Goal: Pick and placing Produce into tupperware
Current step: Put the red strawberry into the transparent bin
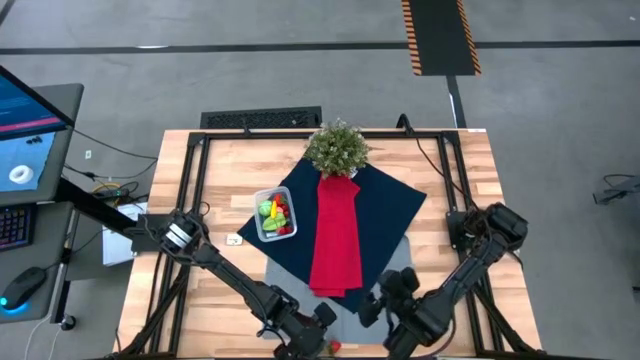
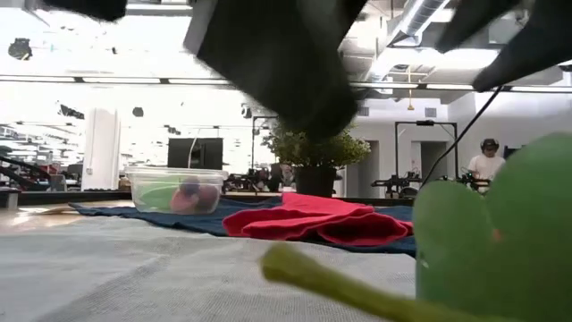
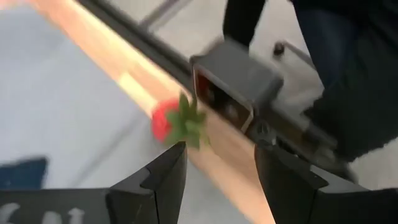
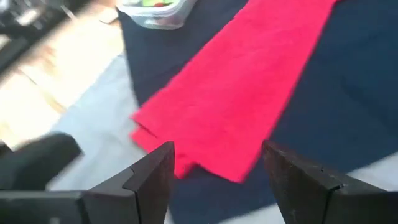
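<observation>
One small clear rounded-rectangular plastic tupperware container (image 1: 274,215) sits on the table, holding a few toy produce pieces in green, yellow and red; their exact number cannot be told. One red toy strawberry with a green leafy cap (image 3: 175,120) lies at the table's near edge. One large green toy vegetable with a pale stalk (image 2: 487,241) fills the low view's foreground. There is one long red cloth strip (image 1: 335,237), one dark navy square cloth (image 1: 392,210), one grey mat (image 1: 290,272), and one bushy green potted plant (image 1: 337,147). Two dark robot arms reach in.
</observation>
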